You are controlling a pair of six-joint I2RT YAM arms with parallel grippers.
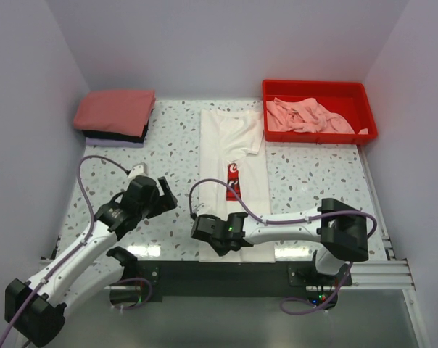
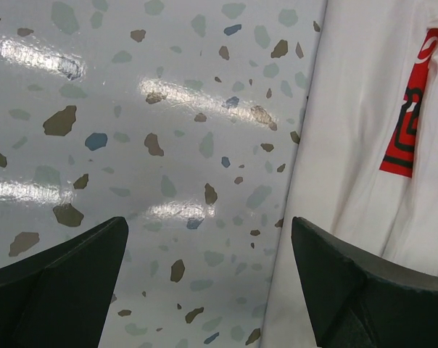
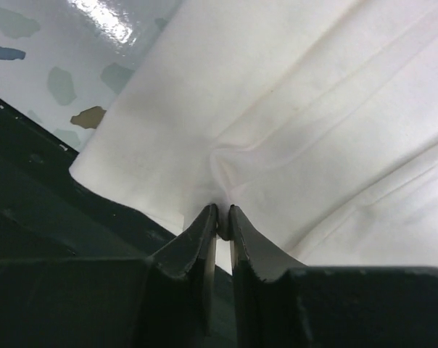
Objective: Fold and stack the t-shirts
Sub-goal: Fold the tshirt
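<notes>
right end effector: clamped on white shirt hem (near tabletop edge) | left end effector: fingers apart, above tabletop beside shirt

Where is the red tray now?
In the top view, the red tray sits at the far right corner of the table, just right of the white t-shirt.

Bright, even overhead light. Glare streaks sit on the glossy speckled terrazzo tabletop ahead of the left gripper, whose black fingers blur. Soft shadows crease the white cotton t-shirt just beyond the right gripper.
</notes>
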